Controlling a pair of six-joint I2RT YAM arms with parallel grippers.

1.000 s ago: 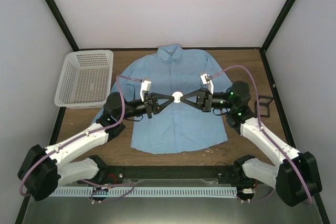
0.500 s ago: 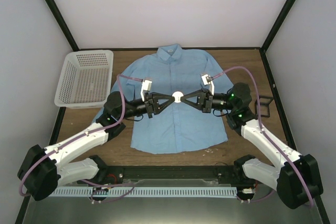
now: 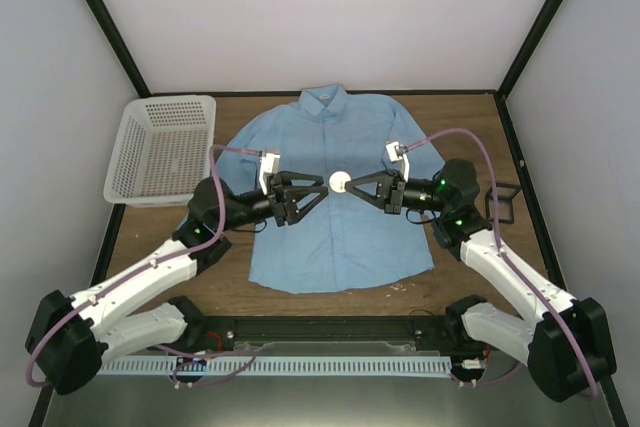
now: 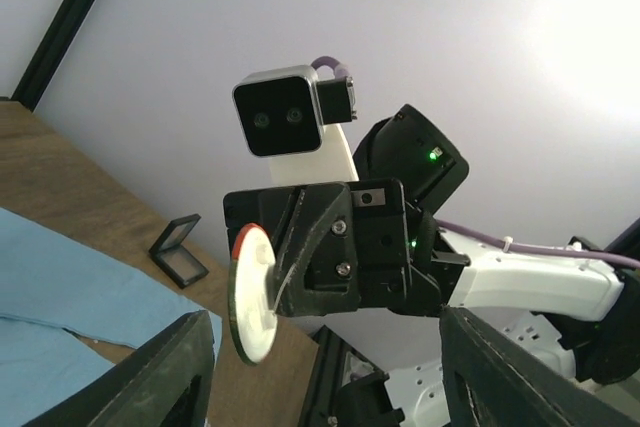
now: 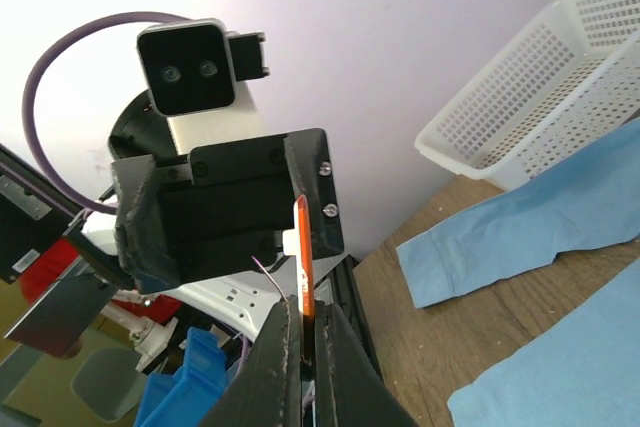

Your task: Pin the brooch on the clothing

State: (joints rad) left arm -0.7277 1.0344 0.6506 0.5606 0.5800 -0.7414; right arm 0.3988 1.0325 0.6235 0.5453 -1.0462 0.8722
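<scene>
White walls close in a wooden bench, where the light blue shirt lies flat, collar toward the back. Above its button line, the right tool pinches the brooch between pressed-together fingers. Facing it, the left tool stands spread, just beside the brooch. A white mesh basket sits left of the shirt, and a black frame box lies to its right.

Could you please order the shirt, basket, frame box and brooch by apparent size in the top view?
Largest to smallest:
light blue shirt
white mesh basket
black frame box
brooch
</scene>
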